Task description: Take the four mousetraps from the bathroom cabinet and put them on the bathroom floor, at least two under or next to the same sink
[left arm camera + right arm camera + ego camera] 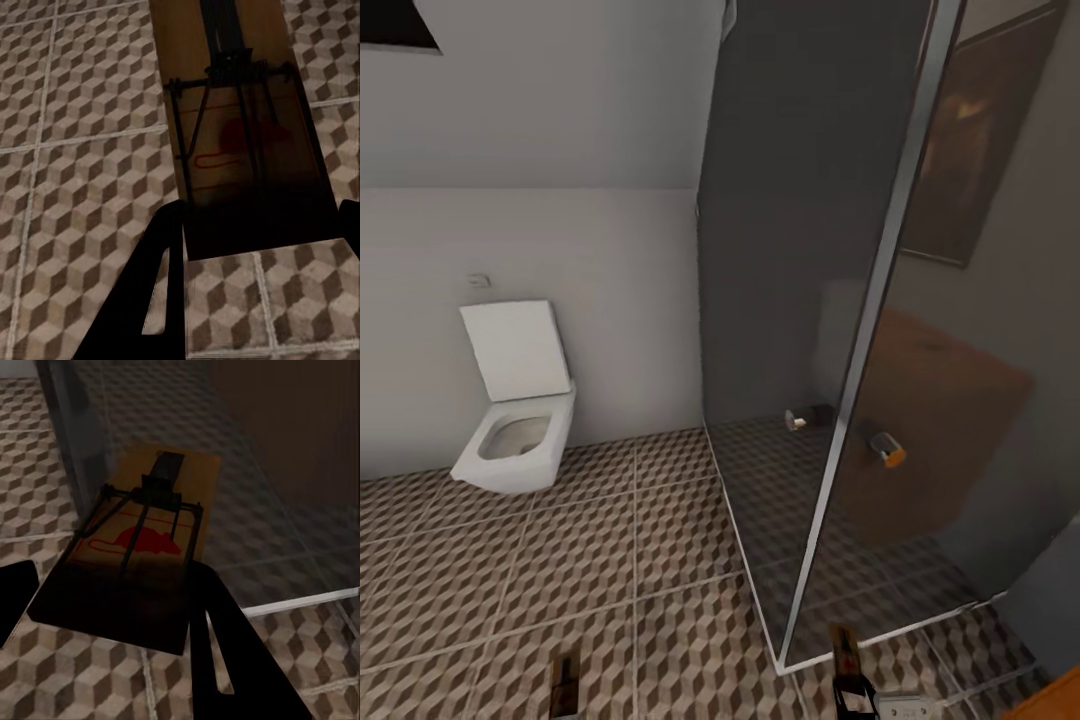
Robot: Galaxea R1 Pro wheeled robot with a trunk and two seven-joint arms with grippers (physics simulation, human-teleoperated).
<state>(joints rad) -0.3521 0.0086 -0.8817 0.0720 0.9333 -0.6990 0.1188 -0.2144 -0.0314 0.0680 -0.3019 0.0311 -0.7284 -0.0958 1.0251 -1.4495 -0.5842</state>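
- My left fingers [255, 247] pinch one mousetrap [236, 127] above the bathroom floor [82, 150].
- My right fingers [112, 607] grip another mousetrap [139, 547] beside the glass shower wall [880, 330]; toilet [515, 400] well apart.

Dim, soft, even light; the tinted glass shower screen [830, 330] carries faint reflections. Both wrist views are murky, each black hand silhouetted, edges slightly blurred.

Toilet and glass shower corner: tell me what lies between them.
Head view: only bare bathroom floor tiles lie between the toilet and the shower glass.
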